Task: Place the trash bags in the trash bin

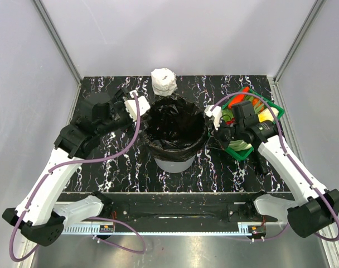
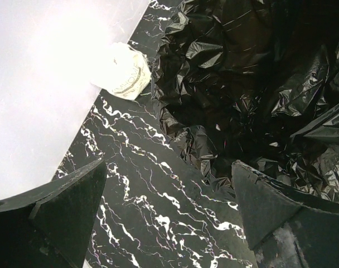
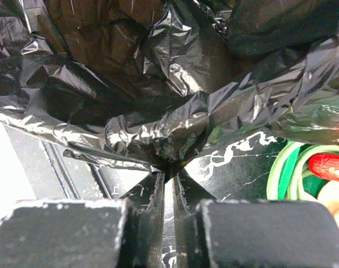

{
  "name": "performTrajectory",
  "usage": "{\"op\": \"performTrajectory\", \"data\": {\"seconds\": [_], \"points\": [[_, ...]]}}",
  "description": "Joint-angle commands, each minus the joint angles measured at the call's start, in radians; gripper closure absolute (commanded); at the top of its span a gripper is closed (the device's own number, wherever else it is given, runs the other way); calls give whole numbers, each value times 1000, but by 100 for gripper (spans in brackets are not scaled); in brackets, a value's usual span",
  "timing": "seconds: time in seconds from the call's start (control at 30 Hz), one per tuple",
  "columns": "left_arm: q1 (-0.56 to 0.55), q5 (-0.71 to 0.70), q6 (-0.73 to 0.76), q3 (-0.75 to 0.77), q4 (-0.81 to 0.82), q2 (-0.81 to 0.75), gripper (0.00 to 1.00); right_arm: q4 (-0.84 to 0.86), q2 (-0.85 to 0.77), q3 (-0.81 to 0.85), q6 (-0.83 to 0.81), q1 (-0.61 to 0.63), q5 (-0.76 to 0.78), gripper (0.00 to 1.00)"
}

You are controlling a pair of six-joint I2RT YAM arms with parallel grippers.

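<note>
At right rim of bin (image 1: 174,163), R gripper (image 3: 168,176) pinches bag (image 3: 175,125) hem dead ahead; L gripper (image 2: 169,184) gapes empty opposite.

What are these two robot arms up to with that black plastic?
They're fitting a thin, crinkly black plastic trash bag into the light-grey round plastic bin. The bag sits inside, draped over the rim. The right hand pinches the bag's edge on its side; the left hand hovers open by the opposite rim.

Top view: trash bin (image 1: 174,163) centre frame, trash bag (image 1: 175,125) in it, draped over rim. Roll (image 1: 163,81) just above bin, at table (image 1: 130,167) back edge. Basket (image 1: 239,153) right of bin.
</note>
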Motion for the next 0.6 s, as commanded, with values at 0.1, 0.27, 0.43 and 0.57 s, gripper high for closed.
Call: {"op": "performTrajectory", "data": {"seconds": [0.1, 0.27, 0.43, 0.57], "points": [[13, -4, 3, -35, 55, -35, 1, 97, 14, -11, 12, 17, 31, 64], [36, 13, -36, -43, 61, -50, 1, 64, -2, 14, -4, 17, 63, 40], [84, 31, -99, -43, 78, -64, 1, -70, -49, 90, -44, 17, 137, 21], [141, 36, -167, -45, 110, -67, 1, -144, -94, 173, -54, 17, 241, 17]]}}
